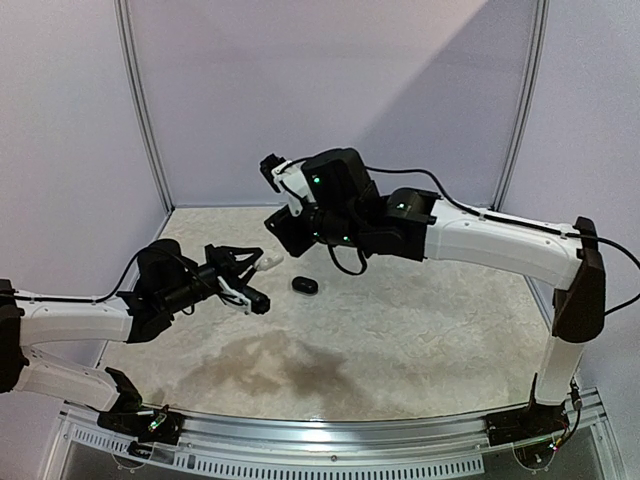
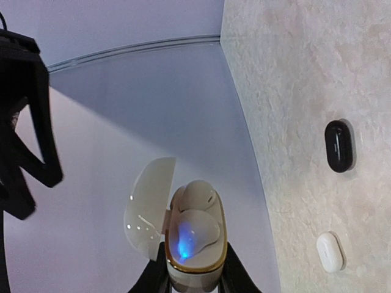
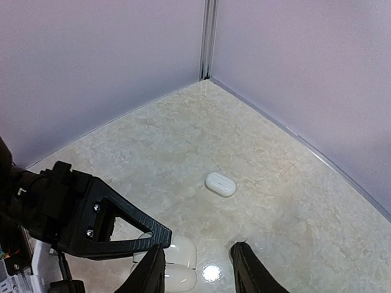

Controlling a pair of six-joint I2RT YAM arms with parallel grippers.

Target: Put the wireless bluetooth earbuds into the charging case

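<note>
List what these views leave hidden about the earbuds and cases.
Left wrist: blue glow washes out the lower earbud in the open white case; seating unclear.
Right wrist: the left gripper covers most of that case.
Top view: closed white case unseen, probably behind the left gripper.
Black case: shut, contents hidden.

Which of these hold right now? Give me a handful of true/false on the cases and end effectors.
1. The left end effector is clamped on an open white charging case. True.
2. The black case is in the right end effector. False: it lies closed on the table, clear of both arms.
3. The right end effector is open and empty. True.
4. The held case's lid is shut. False: the lid is swung open, with white earbuds seated inside.
5. A closed white case lies on the table. True.
</note>
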